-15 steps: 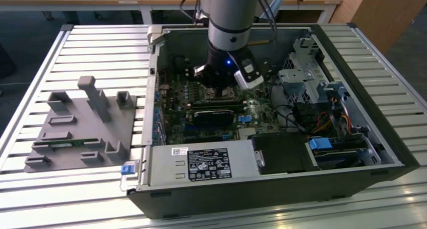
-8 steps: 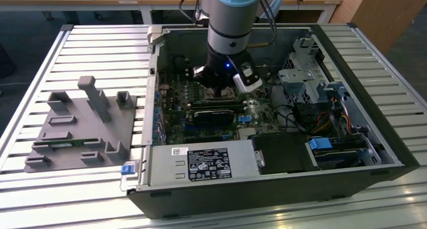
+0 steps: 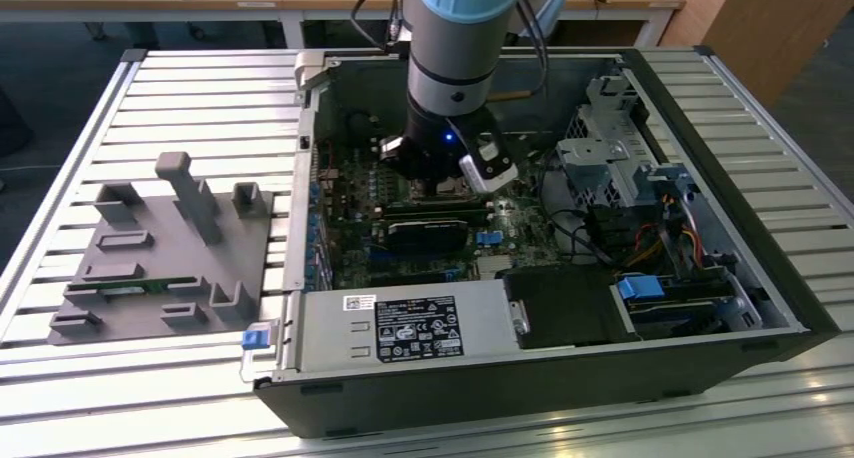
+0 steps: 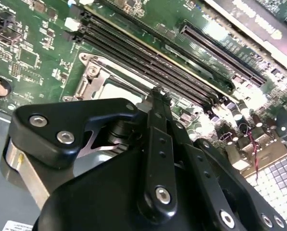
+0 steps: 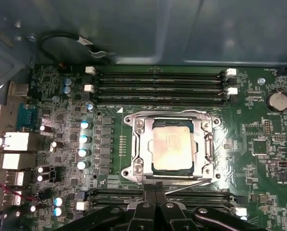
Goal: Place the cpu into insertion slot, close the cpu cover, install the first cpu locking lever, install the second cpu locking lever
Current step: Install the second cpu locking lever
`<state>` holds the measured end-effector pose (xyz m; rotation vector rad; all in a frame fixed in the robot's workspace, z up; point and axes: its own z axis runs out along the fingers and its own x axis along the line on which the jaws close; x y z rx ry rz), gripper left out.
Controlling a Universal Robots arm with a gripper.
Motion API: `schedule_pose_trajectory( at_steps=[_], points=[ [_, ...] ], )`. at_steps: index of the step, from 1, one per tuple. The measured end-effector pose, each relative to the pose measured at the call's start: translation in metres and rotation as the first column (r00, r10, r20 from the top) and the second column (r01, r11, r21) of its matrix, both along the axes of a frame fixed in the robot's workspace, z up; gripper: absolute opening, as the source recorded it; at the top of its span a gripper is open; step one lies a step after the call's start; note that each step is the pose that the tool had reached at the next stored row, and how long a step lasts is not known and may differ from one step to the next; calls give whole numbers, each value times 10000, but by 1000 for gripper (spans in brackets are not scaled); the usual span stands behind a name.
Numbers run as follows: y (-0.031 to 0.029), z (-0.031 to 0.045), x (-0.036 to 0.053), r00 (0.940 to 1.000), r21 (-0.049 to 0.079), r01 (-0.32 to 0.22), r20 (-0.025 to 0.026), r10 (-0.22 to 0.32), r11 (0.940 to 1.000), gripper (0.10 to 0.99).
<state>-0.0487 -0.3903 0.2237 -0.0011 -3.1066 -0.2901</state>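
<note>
In the first wrist view the cpu (image 5: 171, 147), a dull silver square, lies in the socket on the green motherboard (image 5: 258, 144). The cpu cover (image 5: 139, 144), a metal frame, lies flat around it. A thin metal locking lever (image 5: 191, 183) runs slantwise along the socket edge nearest my gripper (image 5: 155, 193), whose black fingers are shut together just beside that edge with nothing seen between them. In the second wrist view my gripper (image 4: 157, 94) points at the socket's cover (image 4: 93, 77). In the exterior view my gripper (image 3: 447, 183) is low inside the open computer case.
Black memory slots (image 5: 157, 84) run along the socket's far side, and more lie by the gripper. The case holds a power supply (image 3: 400, 328), a drive cage (image 3: 614, 148) and cables (image 3: 574, 223). A grey parts fixture (image 3: 160, 258) stands on the slatted table at the exterior view's left.
</note>
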Motion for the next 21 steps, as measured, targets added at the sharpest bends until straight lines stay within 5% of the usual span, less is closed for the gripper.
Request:
schedule_pose_trajectory(
  at_steps=[9,15,21],
  points=[
    [-7,-77,-20,10000,64,0,-2,0,10000,110],
    [-59,-86,-43,10000,329,0,0,0,9995,110],
    [-116,-95,-74,10000,424,1,0,-1,9991,110]
  ],
)
